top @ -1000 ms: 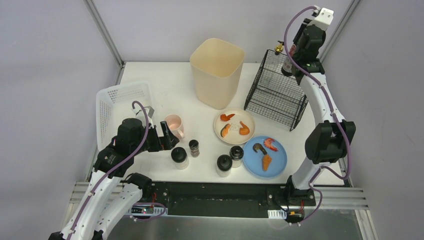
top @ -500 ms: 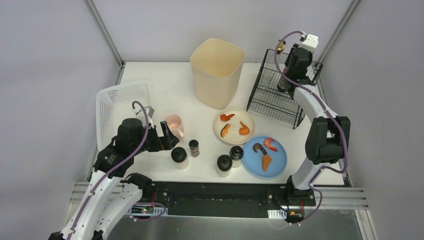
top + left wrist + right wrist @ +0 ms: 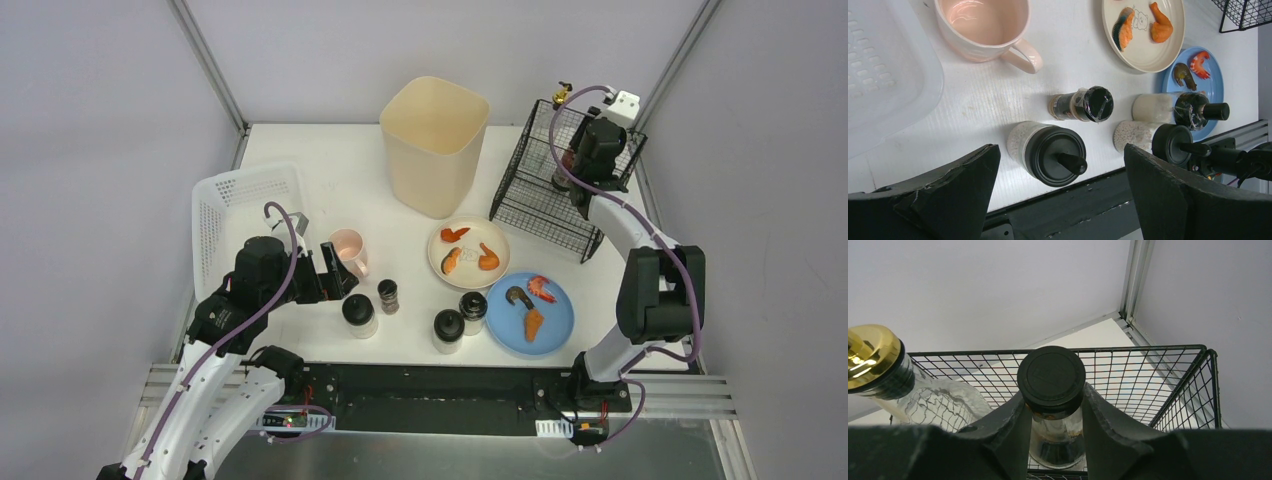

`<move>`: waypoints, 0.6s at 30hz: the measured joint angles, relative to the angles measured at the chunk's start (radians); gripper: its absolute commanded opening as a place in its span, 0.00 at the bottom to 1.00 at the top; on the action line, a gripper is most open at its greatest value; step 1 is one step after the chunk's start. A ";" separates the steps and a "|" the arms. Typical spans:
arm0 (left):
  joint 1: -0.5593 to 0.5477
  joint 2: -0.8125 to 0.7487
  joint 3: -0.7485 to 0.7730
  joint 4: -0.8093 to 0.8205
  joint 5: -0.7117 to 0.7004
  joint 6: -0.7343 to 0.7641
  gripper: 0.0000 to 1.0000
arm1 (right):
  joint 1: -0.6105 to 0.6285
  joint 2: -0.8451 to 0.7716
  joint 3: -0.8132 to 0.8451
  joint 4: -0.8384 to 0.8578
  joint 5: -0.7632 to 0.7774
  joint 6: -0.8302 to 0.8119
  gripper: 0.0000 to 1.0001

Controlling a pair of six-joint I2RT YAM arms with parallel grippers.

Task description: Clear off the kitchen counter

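Only wrist cam: R gripper clamps jar (top hides); L gripper wide, empty.

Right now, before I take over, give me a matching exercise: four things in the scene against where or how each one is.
Things:
1. pink mug
2. black-capped bottle
3. blue plate
4. left gripper

Places or states:
A. open, holding nothing
B. clamped in the right gripper, at the wire rack
C. next to the white basket
D. carrying food, near the kitchen counter's front edge

Pairs: 1-C, 2-B, 3-D, 4-A
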 measured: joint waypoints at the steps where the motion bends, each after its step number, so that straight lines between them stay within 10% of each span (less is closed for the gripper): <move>1: 0.000 0.000 0.000 0.000 0.000 0.000 1.00 | 0.000 0.000 -0.004 0.006 -0.001 0.001 0.00; 10: 0.000 0.000 0.000 0.000 0.000 0.000 1.00 | 0.025 0.001 0.000 0.010 -0.001 0.000 0.00; 18: 0.000 0.000 0.000 0.000 0.000 0.000 1.00 | 0.064 0.035 0.038 -0.001 0.023 -0.012 0.32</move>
